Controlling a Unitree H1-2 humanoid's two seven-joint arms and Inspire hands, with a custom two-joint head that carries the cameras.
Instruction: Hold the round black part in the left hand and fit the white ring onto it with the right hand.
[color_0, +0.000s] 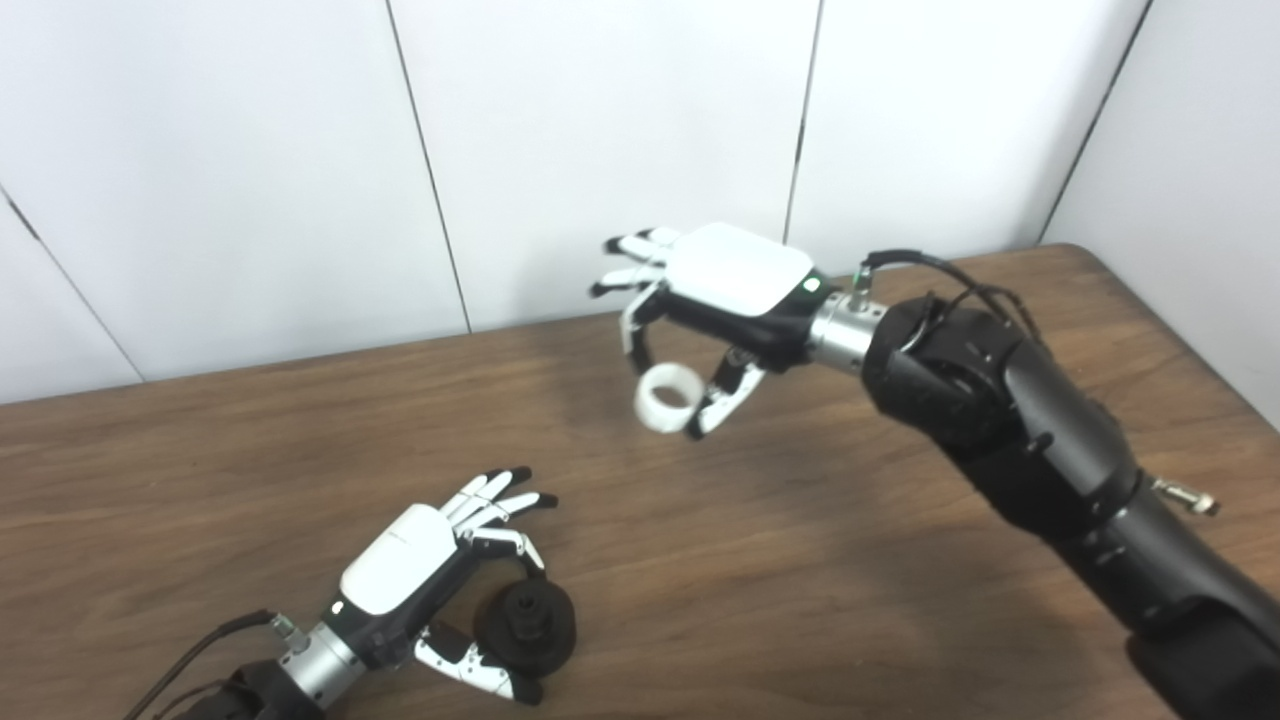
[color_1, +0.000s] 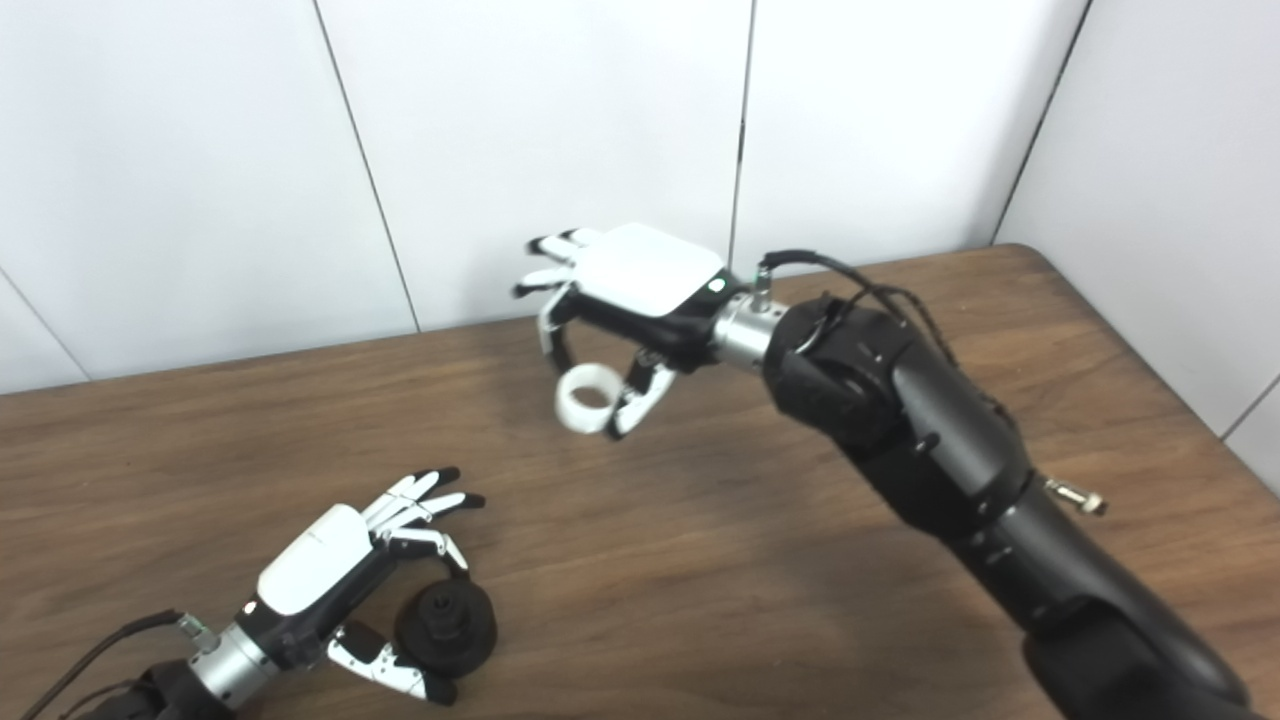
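Hands number two, and each holds one thing. Near the bottom left, the left hand is curled around one round black part, a finger arching over its far edge and the thumb against its near edge, while the other fingers stretch out straight above it. This part is a dark disc with a raised hub at its centre, sitting low at the wooden table; whether it rests on the surface or is lifted just clear cannot be told. Further back and to the right, the right hand hangs in the air with its white back turned up, pinching one white ring between a downward-bent finger and the thumb, its remaining fingers spread toward the wall. That ring is held tilted, its opening visible, above the table's far middle. Ring and black part are well apart. One green light glows at each wrist.
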